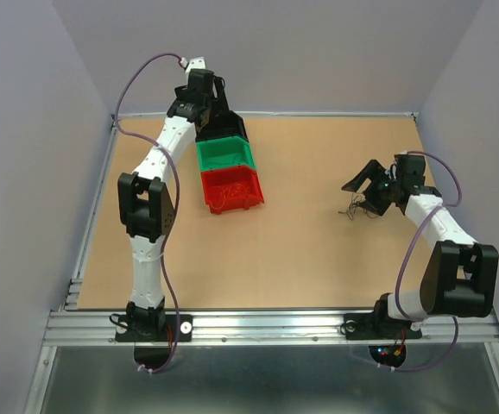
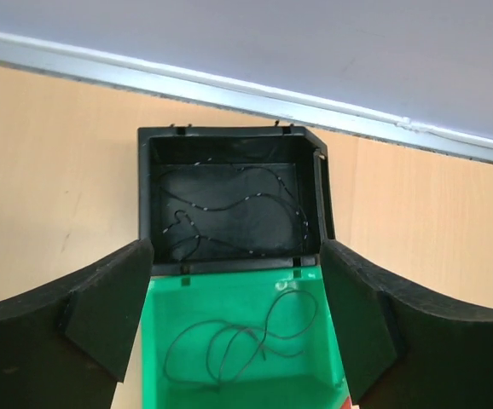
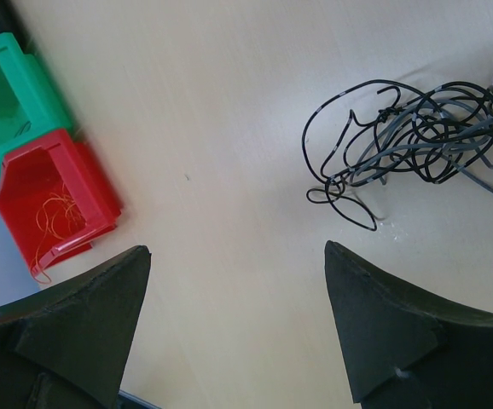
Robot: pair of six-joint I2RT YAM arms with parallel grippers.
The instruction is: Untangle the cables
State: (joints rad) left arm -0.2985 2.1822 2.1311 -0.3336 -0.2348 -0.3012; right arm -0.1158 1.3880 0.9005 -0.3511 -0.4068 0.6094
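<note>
Right gripper gapes empty beside the tangled cables; left gripper, likewise spread, hovers over apparently colour-sorted bins

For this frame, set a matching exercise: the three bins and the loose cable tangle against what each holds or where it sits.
Column one:
1. red bin
2. green bin
3. black bin
4. cable tangle

Column two:
A. lies on the table, by the open right claw
B. holds orange wire
C. middle of the row of bins
D. far end of the row, thin black wire inside

Pairs: 1-B, 2-C, 3-D, 4-A
</note>
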